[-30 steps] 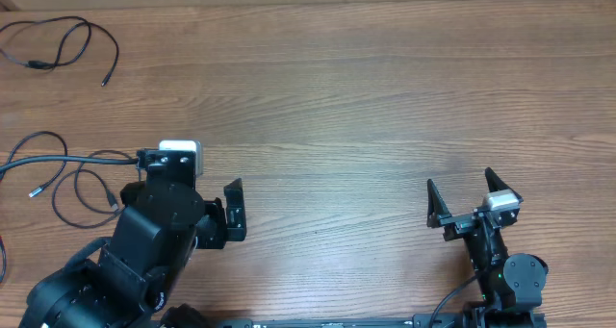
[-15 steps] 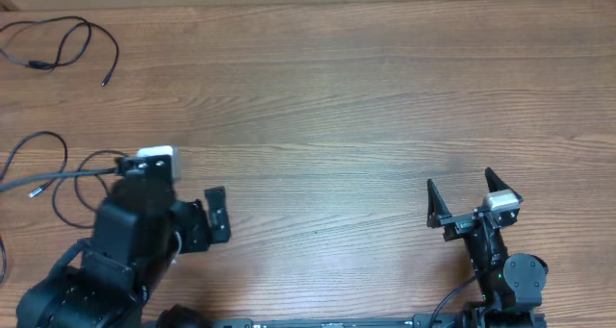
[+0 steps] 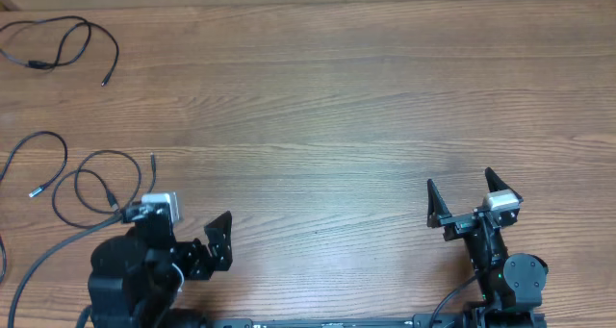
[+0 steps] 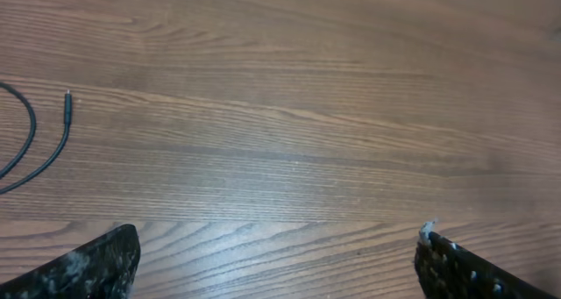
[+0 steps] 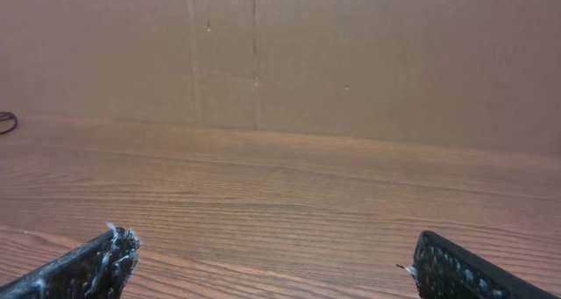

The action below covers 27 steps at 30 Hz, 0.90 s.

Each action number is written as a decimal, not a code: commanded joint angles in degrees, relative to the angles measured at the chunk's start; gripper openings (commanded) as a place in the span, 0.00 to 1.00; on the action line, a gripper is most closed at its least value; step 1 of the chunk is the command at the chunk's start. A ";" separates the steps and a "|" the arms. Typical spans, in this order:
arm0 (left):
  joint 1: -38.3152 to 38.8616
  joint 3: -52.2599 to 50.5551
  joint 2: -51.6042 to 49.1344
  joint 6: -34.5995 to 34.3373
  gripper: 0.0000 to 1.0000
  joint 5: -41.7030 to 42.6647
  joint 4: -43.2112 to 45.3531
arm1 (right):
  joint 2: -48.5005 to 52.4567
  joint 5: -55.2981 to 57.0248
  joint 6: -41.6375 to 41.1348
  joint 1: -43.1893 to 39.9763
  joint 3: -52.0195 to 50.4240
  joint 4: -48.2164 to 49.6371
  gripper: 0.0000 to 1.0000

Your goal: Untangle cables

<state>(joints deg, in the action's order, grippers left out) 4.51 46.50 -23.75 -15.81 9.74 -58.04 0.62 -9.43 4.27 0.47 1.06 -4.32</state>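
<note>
All the cables (image 3: 60, 37) lie on the wooden desk (image 3: 327, 97) to the left of the left end effector (image 4: 278, 239), none between its fingers. Farthest from it, up at the desk's far left corner, is the far cable (image 3: 72, 30), a loose squiggle ending in a small plug (image 3: 104, 80). Nearer, at the left edge, lies the open-curve cable (image 3: 60, 153), a single arc whose plug end (image 3: 37, 189) points back toward the arm. Just beside that, and closest to the left end effector, sits the double-loop cable (image 3: 91, 157), two overlapping rings just left of and beyond the wrist, with one straight plug tip (image 3: 154, 161) pointing away. The left wrist view catches only this tip and a curve of its cord at the left border, well outside the gap and beyond the left finger (image 4: 88, 264). The left end effector is released, its jaws spread wide over bare wood and gripping nothing. Far to the right, well apart from every cable, the right end effector (image 3: 460, 182) is likewise released, jaws wide, with only desk grain and a brown board wall (image 5: 351, 53) ahead of it; a sliver of black cord shows at the left edge of its wrist view, too small to say which one.
</note>
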 commanded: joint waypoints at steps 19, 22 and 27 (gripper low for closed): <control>-1.66 -17.90 14.36 7.08 1.00 5.33 16.87 | -0.46 0.37 0.11 0.22 -0.59 0.22 1.00; -1.66 -20.79 16.02 7.30 1.00 5.35 21.18 | -0.46 0.37 0.11 0.22 -0.59 0.22 1.00; -1.66 -25.05 18.82 12.50 1.00 7.50 28.02 | -0.46 0.37 0.11 0.22 -0.59 0.22 1.00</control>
<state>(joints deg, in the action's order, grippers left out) 3.27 24.12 -7.29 -8.32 14.74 -32.97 0.62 -9.43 4.27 0.47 1.06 -4.32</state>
